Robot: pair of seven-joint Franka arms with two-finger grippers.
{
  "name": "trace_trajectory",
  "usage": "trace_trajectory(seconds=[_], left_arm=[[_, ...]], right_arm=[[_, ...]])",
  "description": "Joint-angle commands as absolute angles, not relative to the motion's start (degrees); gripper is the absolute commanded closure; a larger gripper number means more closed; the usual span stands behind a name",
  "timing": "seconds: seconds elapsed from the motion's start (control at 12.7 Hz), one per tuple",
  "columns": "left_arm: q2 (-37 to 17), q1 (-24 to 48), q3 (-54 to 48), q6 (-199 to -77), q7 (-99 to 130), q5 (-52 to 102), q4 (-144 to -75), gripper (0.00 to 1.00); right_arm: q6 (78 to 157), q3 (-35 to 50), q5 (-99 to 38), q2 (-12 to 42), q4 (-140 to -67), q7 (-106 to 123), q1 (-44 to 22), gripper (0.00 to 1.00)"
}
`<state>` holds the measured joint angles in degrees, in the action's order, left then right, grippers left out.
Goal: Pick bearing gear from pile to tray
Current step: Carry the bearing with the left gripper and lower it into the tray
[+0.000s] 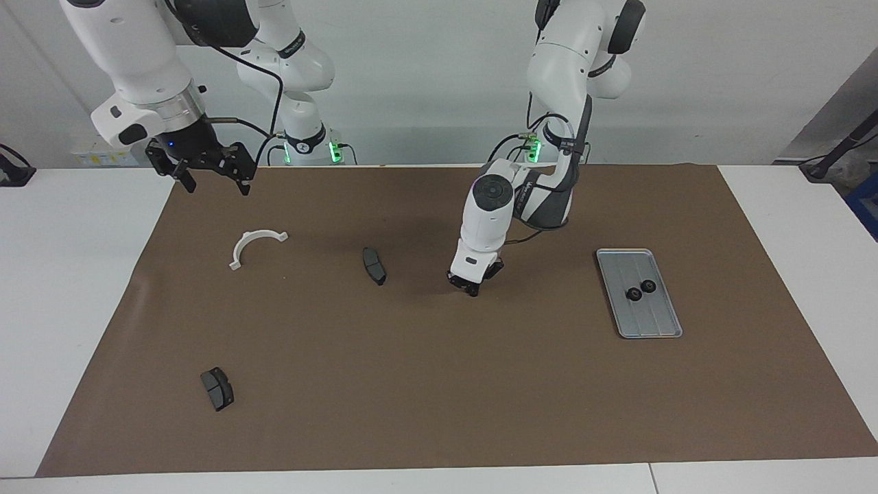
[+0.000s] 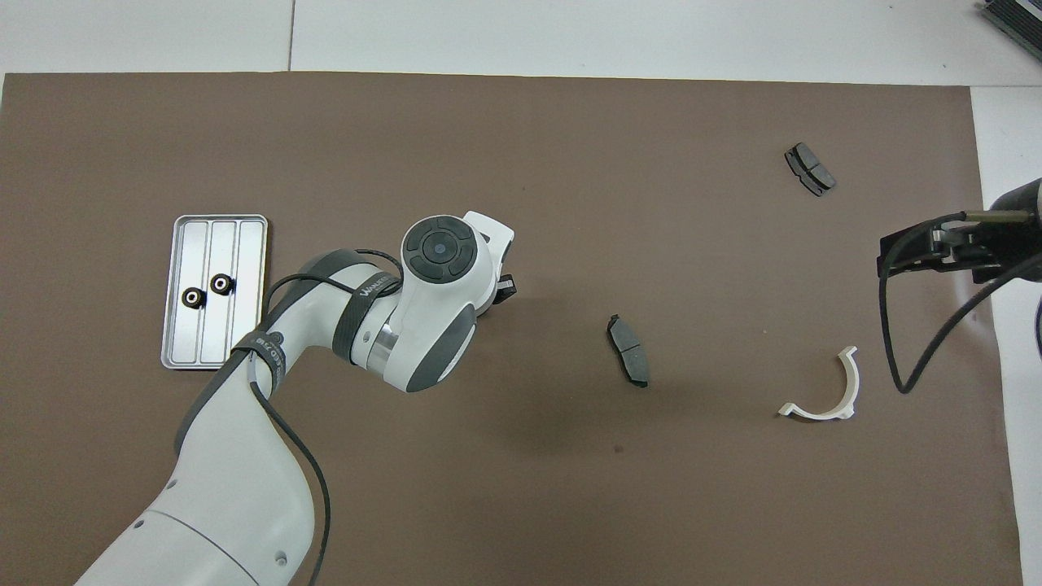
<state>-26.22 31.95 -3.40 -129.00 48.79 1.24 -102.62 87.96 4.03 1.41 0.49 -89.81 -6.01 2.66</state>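
Two bearing gears (image 1: pixel 634 294), small, black and round, lie side by side in the tray (image 1: pixel 657 321) toward the desk's left-arm end. They look light, rigid and apt to roll, so pinch across the rim. The left end effector (image 1: pixel 472 291) is down at mid-desk; I cannot tell whether it pinches anything. The right end effector (image 1: pixel 206 175) waits, spread, over the desk's right-arm end.

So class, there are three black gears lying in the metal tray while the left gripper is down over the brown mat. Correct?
Not quite: the tray holds two black gears, not three, as the facing view shows. The left gripper is indeed down over the brown mat.
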Motion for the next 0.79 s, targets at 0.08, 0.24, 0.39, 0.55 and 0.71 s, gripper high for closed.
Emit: trace_trajectory(seconds=[0.08,0.24,0.39,0.55,0.71], left_arm=[[-24.6,29.7,-3.0,-123.5,48.5,1.6,-98.8,0.96],[-24.1,27.7,-2.9,-119.5,48.3,1.6,-95.7,0.96],[-20.8,23.5,-3.1,-117.1,43.2,1.7,-96.3,0.96],[-17.6,18.7,-3.2,-112.9,35.4,2.1,-96.6,0.96],[-15.1,14.2,-3.1,-108.6,25.1,2.2,-97.8,0.96]], right_arm=[[88.7,4.2,0.5,-0.4,-90.9,-4.2,3.2,0.0],[88.8,4.2,0.5,-0.4,-90.9,-4.2,3.2,0.0],[88.7,4.2,0.5,-0.4,-90.9,-4.2,3.2,0.0],[88.8,4.2,0.5,-0.4,-90.9,-4.2,3.2,0.0],[88.8,4.2,0.5,-0.4,-90.9,-4.2,3.2,0.0]])
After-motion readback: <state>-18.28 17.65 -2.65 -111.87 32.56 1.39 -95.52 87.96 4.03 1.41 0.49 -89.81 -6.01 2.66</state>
